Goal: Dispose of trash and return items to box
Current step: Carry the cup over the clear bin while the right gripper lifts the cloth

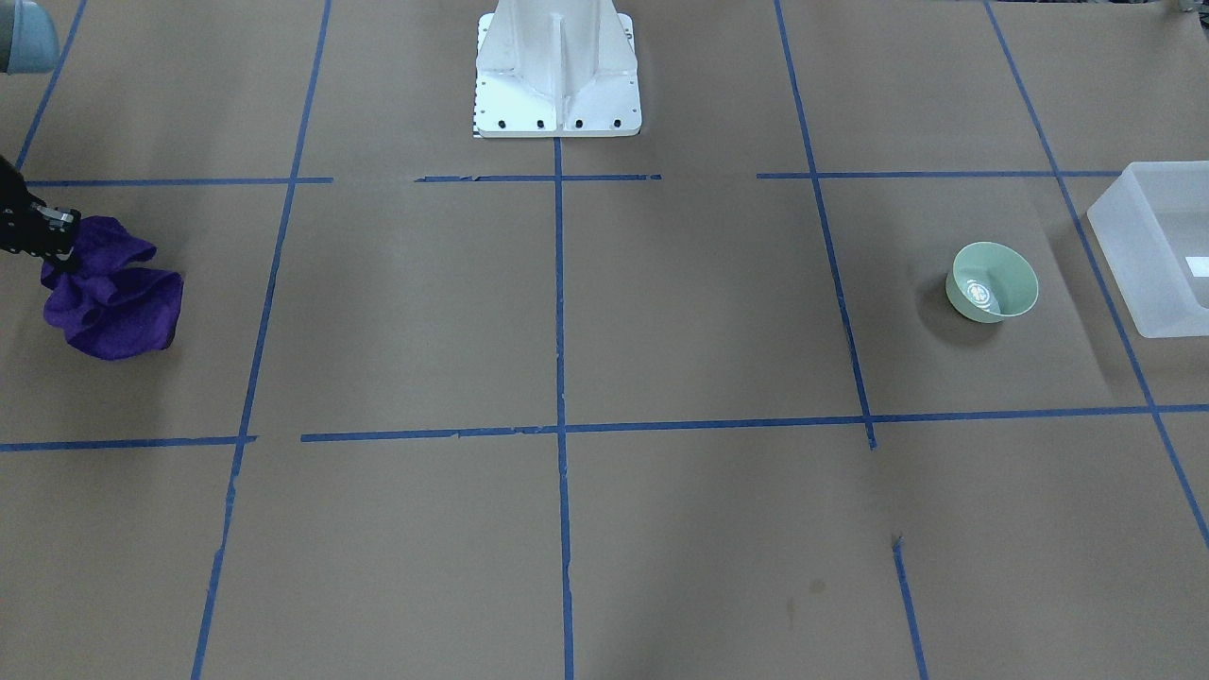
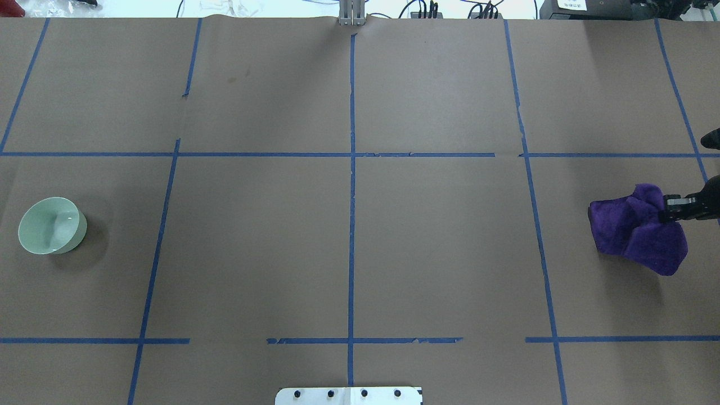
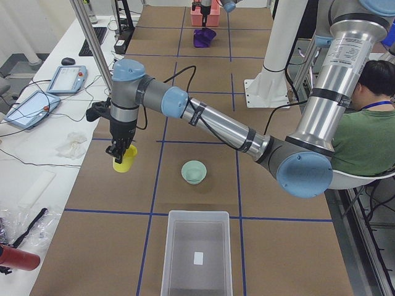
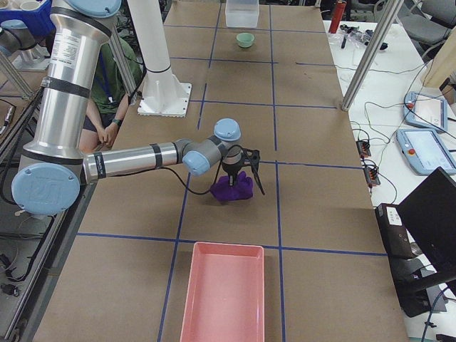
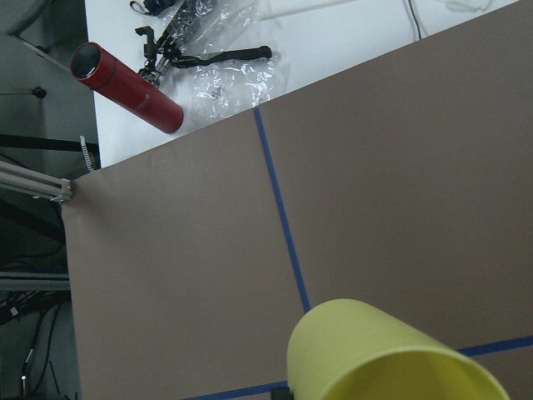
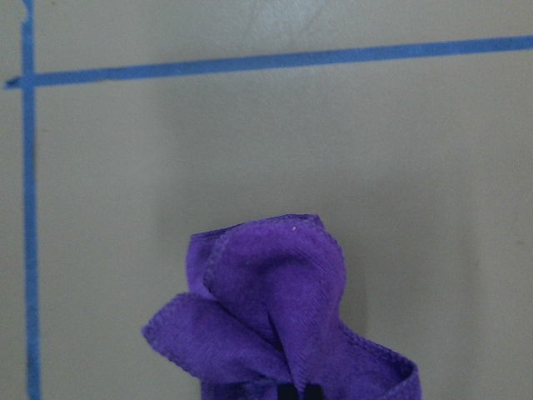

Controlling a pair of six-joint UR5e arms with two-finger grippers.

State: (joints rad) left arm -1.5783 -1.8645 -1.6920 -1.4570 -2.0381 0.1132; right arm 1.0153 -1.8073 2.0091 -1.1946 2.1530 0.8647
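My left gripper is shut on the rim of the bright yellow cup and holds it above the table near its far edge. The cup fills the bottom of the left wrist view. The mint-green bowl stands upright on the table, also in the front view, a short way from the frosted white box. My right gripper is shut on a bunched purple cloth, which hangs from it clear of the table at the right end.
The box holds only a small white label. A pink tray lies past the cloth at the table's right end. The white robot base stands mid-table. A red cylinder and plastic wrap lie off the paper.
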